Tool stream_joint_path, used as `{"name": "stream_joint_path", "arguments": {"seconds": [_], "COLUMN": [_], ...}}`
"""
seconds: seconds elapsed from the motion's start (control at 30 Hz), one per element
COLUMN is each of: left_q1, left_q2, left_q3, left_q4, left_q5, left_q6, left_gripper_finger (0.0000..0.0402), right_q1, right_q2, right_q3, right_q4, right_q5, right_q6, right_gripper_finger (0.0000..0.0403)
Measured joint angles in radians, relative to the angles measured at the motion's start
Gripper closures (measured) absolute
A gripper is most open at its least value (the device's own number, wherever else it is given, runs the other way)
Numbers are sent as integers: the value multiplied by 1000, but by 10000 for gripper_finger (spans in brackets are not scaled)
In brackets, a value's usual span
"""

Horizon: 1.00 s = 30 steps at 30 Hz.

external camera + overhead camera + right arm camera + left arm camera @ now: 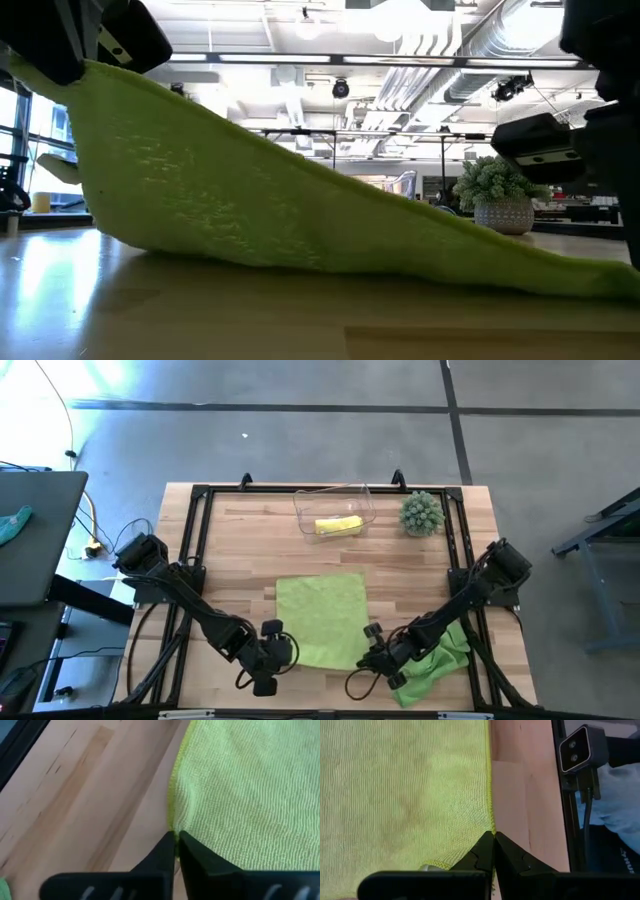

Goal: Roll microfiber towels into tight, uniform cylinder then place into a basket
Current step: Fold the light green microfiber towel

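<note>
Pinching lime towel point(322, 618), both hands; no writing.

Left tool point(493, 836) pinched shut on lime towel point(405, 790) corner, wooden table point(525, 795) beside

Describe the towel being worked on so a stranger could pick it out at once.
On the wooden table, look at the near edge between the two arms. A lime green towel lies spread flat there, its near corners pinched by the left tool and right tool. The other green towel is crumpled; the yellow towel sits rolled in the clear basket.
</note>
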Motion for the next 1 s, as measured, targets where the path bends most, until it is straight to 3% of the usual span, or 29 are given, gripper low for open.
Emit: {"name": "stream_joint_path", "arguments": {"seconds": [0.33,0.57,0.87,1.0], "left_q1": [3,40,126,169], "left_q2": [0,-1,-1,-1], "left_q3": [0,0,0,0], "left_q4": [-1,-53,-195,-242], "left_q5": [-15,-86,-163,-212], "left_q6": [-33,-27,-6,21], "left_gripper_finger": [401,401,401,401], "right_q1": [-52,-117,-235,-302], "right_q2": [-165,-250,-250,-250], "right_q3": [-3,-2,-2,-2], "right_q4": [4,-74,-244,-247], "right_q5": [-55,-51,121,127], "right_q6": [45,185,201,144], "right_gripper_finger": [400,401,402,402]}}
